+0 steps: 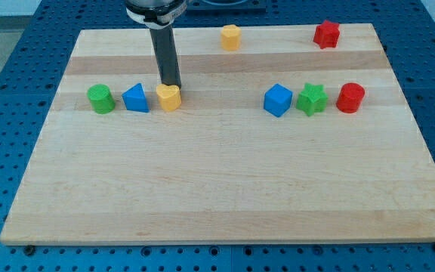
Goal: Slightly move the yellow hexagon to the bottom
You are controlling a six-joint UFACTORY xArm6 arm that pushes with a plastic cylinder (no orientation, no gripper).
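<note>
The yellow hexagon (230,36) sits near the view's top edge of the wooden board (217,189), a little right of centre. My tip (171,85) is well to its lower left. It stands just above a yellow heart-shaped block (169,97), touching or almost touching that block's top side. The rod rises straight up from there to the arm at the view's top.
Left of the yellow heart stand a blue triangle (135,98) and a green cylinder (100,99). On the right, in one row, are a blue cube (277,100), a green star (312,99) and a red cylinder (350,98). A red star (326,34) sits at the top right.
</note>
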